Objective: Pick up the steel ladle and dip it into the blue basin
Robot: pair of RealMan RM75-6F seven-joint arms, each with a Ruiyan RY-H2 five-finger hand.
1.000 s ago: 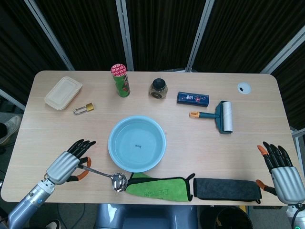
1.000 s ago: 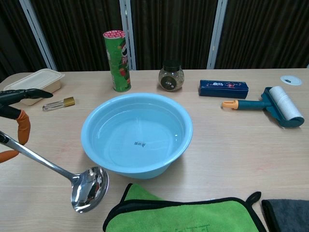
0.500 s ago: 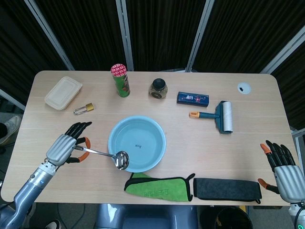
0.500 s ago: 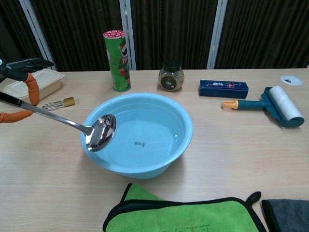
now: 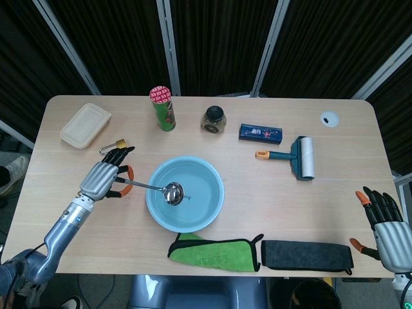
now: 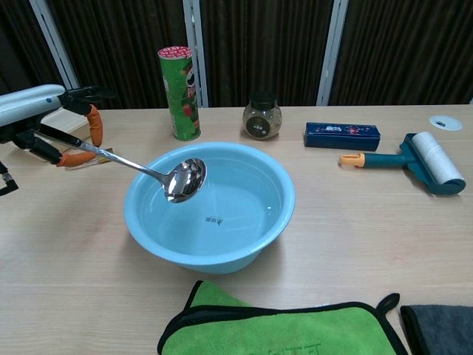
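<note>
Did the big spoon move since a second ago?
Yes. The steel ladle, held by the left hand, went from beside the green cloth to above the blue basin.

The left robot hand [image 6: 52, 122] enters at the left edge and grips the handle of the ladle [image 6: 151, 168]. The handle slopes down to the right, and the ladle's bowl hangs over the left part of the blue basin [image 6: 214, 255], above its water. The basin sits mid-desk [image 6: 384, 229]. Behind it stand a green can [image 6: 179, 92] and a small jar [image 6: 262, 116]. To the right lie a dark blue box [image 6: 343, 136] and a lint roller [image 6: 414, 160], with a white disc [image 6: 446, 122] at the far edge. A green cloth [image 6: 281, 329] lies at the front, a dark cloth [image 6: 442, 329] just beside it.
</note>
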